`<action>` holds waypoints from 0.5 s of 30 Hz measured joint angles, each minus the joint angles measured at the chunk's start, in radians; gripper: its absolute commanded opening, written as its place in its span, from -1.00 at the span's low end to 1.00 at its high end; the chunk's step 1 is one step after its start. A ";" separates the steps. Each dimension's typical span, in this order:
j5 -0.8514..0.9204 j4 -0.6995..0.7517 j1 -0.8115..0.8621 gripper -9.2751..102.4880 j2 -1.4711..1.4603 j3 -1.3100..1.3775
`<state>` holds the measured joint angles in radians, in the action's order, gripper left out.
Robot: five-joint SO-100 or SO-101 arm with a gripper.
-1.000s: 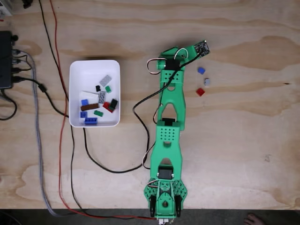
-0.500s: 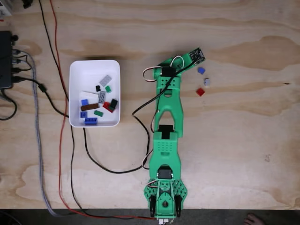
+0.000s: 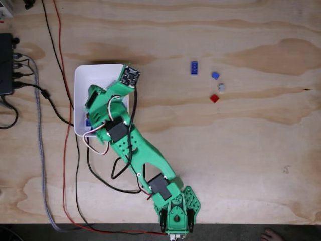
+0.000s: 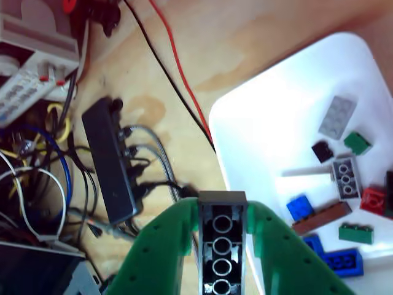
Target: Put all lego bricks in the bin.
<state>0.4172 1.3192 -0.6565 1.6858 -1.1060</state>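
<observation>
My green gripper (image 3: 95, 100) hangs over the white bin (image 3: 80, 75), at its left part in the fixed view. In the other view the gripper (image 4: 222, 212) is shut on a dark brick (image 4: 222, 246), studs away, underside tubes showing. It is held near the left rim of the bin (image 4: 276, 117). Inside lie several lego bricks, among them a grey plate (image 4: 336, 117), a green brick (image 4: 357, 142), a red one (image 4: 373, 200) and a brown plate (image 4: 322, 218). On the wood to the right lie a blue plate (image 3: 194, 68), a small blue brick (image 3: 215, 75), a grey one (image 3: 221, 87) and a red one (image 3: 214, 98).
A black box with cables (image 3: 5, 63) sits at the table's left edge, close to the bin (image 4: 110, 160). Red, black and grey cables (image 3: 64, 150) run down the left side. The arm's base (image 3: 175, 216) stands at the front edge.
The arm has swung left from beside the loose bricks to over the bin. The blue plate it covered now shows on the wood.
</observation>
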 measured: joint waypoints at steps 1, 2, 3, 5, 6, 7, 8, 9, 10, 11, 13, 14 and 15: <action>-0.021 0.018 -0.015 -0.83 -0.020 0.006; -0.038 0.020 -0.028 -0.83 -0.054 0.006; -0.049 0.005 -0.037 -0.83 -0.109 -0.005; -0.055 -0.043 -0.031 -0.80 -0.178 -0.086; -0.054 -0.069 -0.014 -0.74 -0.192 -0.124; -0.052 -0.086 -0.003 -0.64 -0.195 -0.143; -0.052 -0.097 0.000 -0.54 -0.198 -0.152; -0.052 -0.104 -0.002 -0.46 -0.198 -0.155; -0.052 -0.110 -0.006 -0.40 -0.198 -0.155; -0.052 -0.115 -0.006 -0.40 -0.196 -0.155; -0.055 -0.129 0.003 -0.37 -0.192 -0.193; -0.060 -0.146 0.026 -0.35 -0.181 -0.222; -0.057 -0.163 0.063 -0.32 -0.155 -0.281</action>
<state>0.3605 1.1566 -0.5937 1.5309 -1.3867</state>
